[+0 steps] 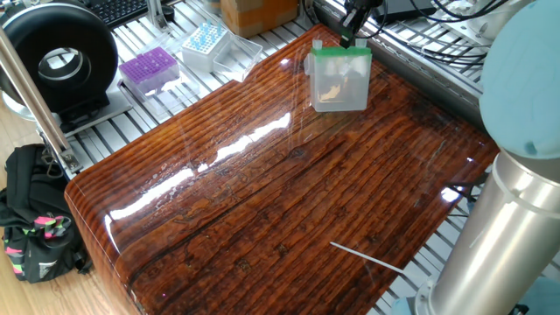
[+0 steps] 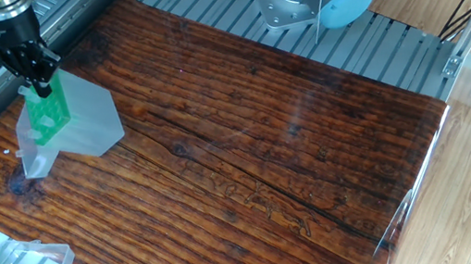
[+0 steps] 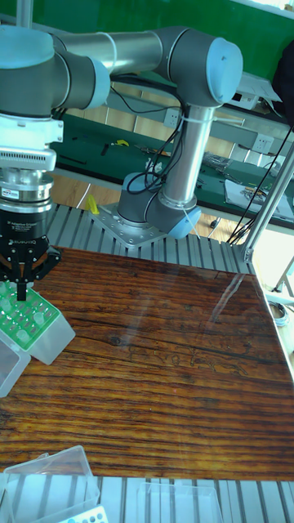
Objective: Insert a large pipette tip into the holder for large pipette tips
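No large pipette tip (image 1: 366, 256) lies on the wooden table (image 1: 262, 192) beside the holder for large pipette tips (image 1: 339, 77). Holder stands at the far corner of the table, green grid top (image 3: 24, 317) up. Gripper (image 3: 21, 288) hangs directly over that grid, fingers close together at the tips; cannot tell whether anything is between them. Purple-topped box (image 1: 149, 69) and blue-topped box (image 1: 204, 44) sit off the table on the metal slats.
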{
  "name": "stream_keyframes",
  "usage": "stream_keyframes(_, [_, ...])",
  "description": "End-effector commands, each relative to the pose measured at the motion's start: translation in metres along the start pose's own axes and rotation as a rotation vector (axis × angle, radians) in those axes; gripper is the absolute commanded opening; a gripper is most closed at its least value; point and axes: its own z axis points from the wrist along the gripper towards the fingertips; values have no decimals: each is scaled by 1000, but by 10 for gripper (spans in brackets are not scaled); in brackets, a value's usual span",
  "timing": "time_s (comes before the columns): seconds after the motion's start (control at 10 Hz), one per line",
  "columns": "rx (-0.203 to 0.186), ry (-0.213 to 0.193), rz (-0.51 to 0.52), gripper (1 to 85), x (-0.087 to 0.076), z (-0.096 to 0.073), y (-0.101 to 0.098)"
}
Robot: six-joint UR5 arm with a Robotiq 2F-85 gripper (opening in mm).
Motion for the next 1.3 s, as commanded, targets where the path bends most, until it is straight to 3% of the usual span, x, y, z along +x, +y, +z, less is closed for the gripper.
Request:
stream_keyframes(0.0, [-16,-1,10,10,3,-4,5])
stream_keyframes(0.7, [-35,23,38,10,14,-4,23])
stream_keyframes(1.2, [-58,68,66,10,24,-7,37])
